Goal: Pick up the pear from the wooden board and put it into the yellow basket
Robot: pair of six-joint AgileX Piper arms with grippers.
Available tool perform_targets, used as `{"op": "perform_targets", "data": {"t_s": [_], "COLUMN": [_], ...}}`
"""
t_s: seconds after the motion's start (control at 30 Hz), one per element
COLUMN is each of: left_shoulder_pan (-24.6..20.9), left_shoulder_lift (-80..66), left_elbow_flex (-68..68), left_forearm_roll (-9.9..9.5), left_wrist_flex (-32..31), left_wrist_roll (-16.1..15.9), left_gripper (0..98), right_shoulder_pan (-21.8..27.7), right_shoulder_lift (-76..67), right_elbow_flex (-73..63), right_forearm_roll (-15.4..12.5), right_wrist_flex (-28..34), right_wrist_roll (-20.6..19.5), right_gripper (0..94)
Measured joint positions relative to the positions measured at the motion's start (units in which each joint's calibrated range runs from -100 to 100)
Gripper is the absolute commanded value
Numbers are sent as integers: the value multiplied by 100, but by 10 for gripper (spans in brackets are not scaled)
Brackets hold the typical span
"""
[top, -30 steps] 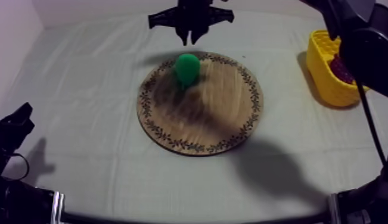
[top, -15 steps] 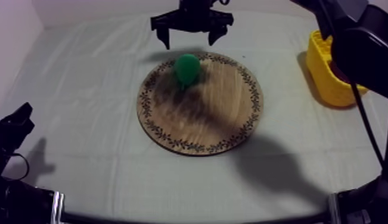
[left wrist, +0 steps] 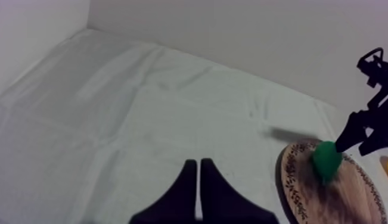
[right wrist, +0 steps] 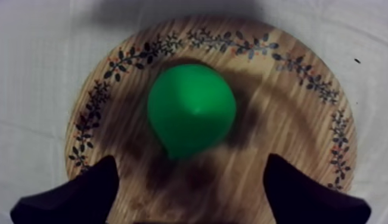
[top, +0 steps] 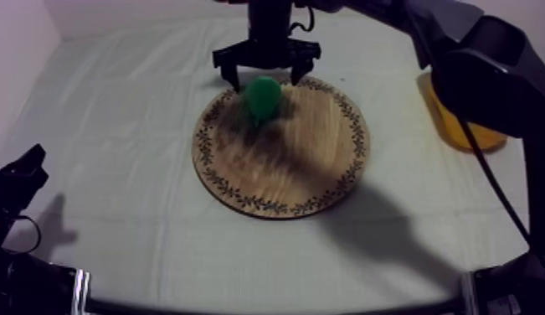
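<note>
A creased grey-white cloth (left wrist: 112, 119) covers the worktop (top: 108, 142). Beyond the left jaws a plain pale wall (top: 133, 12) rises. The light is dim and soft.

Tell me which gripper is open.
The right gripper, spread wide above the pear; the left gripper lies shut as a narrow wedge, off the board.

You will find no text, label, number or sign to read here (the board (top: 357, 138) bears only leaf ornament).

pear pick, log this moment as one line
right gripper: open, above pear | pear: on wooden board, not gripped | left gripper: shut, at rest | yellow basket: table's right side
</note>
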Motion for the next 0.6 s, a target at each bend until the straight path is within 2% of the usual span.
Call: {"op": "perform_targets", "data": {"t_s": [0.4, 0.5, 0.6], "left_shoulder_pan": [0, 0, 0], "left_shoulder_lift": [0, 0, 0], "left_elbow_flex": [0, 0, 0], "left_forearm_roll": [0, 0, 0], "left_wrist_flex": [0, 0, 0], "left_wrist_roll": [0, 0, 0], "left_gripper": [1, 1, 1], "right_shoulder_pan": [55, 68, 76], "right_shoulder_lift": [842, 1007, 1116], "right_elbow_flex": [-540, -691, -810], "right_forearm_roll": [7, 0, -5], "right_wrist_flex": [-9, -14, -41], "right_wrist_roll": [27, 48, 62], "right_gripper": [789, 738, 612]}}
